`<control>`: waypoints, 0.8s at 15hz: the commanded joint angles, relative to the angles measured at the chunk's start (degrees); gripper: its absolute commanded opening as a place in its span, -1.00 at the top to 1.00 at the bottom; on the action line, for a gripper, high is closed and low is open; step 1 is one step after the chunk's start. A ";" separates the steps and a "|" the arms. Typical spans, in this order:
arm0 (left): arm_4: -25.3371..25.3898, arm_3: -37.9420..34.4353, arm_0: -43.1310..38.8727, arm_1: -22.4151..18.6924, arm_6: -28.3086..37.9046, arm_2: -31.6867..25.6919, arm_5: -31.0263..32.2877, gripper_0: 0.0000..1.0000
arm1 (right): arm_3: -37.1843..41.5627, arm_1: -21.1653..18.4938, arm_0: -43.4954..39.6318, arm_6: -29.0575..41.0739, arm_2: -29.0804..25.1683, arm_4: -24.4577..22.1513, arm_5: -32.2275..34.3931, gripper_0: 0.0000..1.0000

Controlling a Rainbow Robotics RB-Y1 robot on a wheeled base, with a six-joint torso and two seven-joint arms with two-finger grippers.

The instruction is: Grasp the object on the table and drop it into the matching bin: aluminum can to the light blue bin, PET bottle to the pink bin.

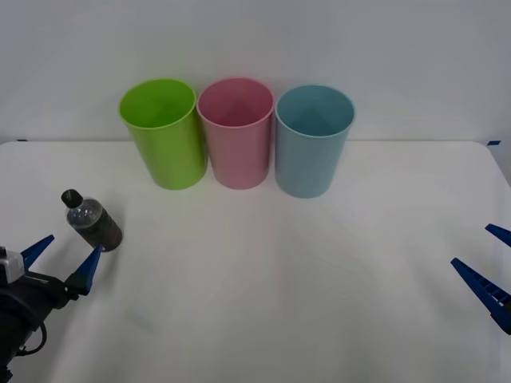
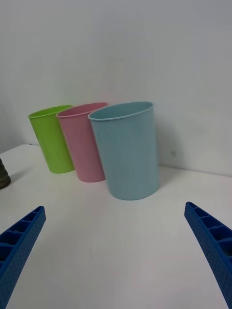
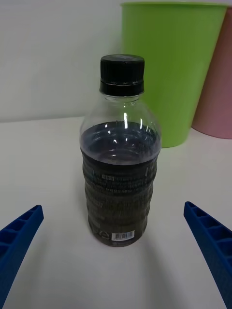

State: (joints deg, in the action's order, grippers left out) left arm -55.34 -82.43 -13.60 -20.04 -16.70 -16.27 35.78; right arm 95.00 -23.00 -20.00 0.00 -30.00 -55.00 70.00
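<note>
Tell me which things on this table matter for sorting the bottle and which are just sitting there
Part of the job: PET bottle standing upright on the table; pink bin, its target; left gripper, open right in front of the bottle.

Just there: lime green bin; light blue bin, meant for cans; right gripper, open and idle at the table's right edge.

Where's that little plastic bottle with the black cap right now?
The small clear plastic bottle stands upright on the white table's left side, just ahead of the open left pincer.
</note>
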 commanded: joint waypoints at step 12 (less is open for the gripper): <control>-3.89 12.65 15.00 0.88 -0.44 2.64 -4.22 -1.00 | 0.00 0.00 0.00 0.00 0.00 0.00 0.00 -1.00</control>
State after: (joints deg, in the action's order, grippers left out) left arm -59.22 -70.44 0.85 -19.16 -17.00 -13.62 31.47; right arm 95.00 -23.00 -20.00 0.00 -30.00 -55.00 70.00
